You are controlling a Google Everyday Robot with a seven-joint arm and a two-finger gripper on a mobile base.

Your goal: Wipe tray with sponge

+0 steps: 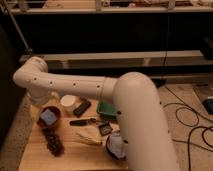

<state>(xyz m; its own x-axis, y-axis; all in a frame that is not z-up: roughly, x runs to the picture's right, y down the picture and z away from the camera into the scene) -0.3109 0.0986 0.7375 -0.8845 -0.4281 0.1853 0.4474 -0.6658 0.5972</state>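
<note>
The green tray (106, 110) lies at the back right of the wooden table (75, 159); only its left corner shows, the rest is behind my white arm (90, 89). A dark oblong block (82, 107), possibly the sponge, lies just left of the tray beside a white cup (68, 102). My arm reaches across the table to an elbow at the far left (32, 75) and bends down there. The gripper is hidden below that bend, at the table's far left edge.
A dark red bowl (49, 117) holds a blue-white item. Grapes (54, 142), a black-handled utensil (84, 121), a small dark box (105, 129), a yellowish item (89, 136) and a dark bowl (116, 146) lie in front. Cables (192, 125) run on the floor at the right.
</note>
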